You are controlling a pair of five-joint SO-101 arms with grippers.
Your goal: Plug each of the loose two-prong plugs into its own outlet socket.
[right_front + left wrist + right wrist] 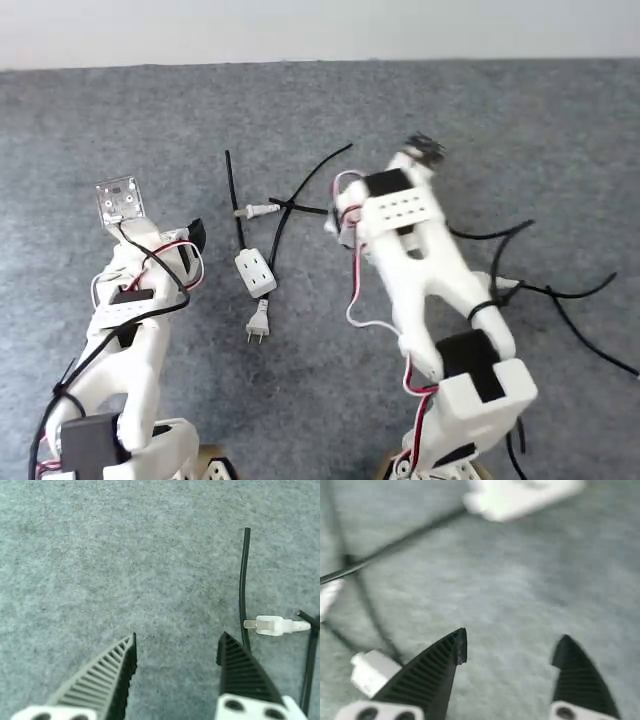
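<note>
Left claw (177, 641) was part open, empty, over grey carpet (100, 555). Right claw (512, 642) was wide open, holding nothing. White outlet block (255, 272) lay between the arms, one plug (258, 322) just beside it, second plug (274, 625) loose by black cord (242, 580).

The bench (120, 110) wears a grey, carpet-like covering from edge to edge; a pale wall (320, 30) runs along its far side.

Grey, felt-like mat (520, 120) spreads edge to edge under even light, a pale wall (320, 30) running along the far side.
</note>
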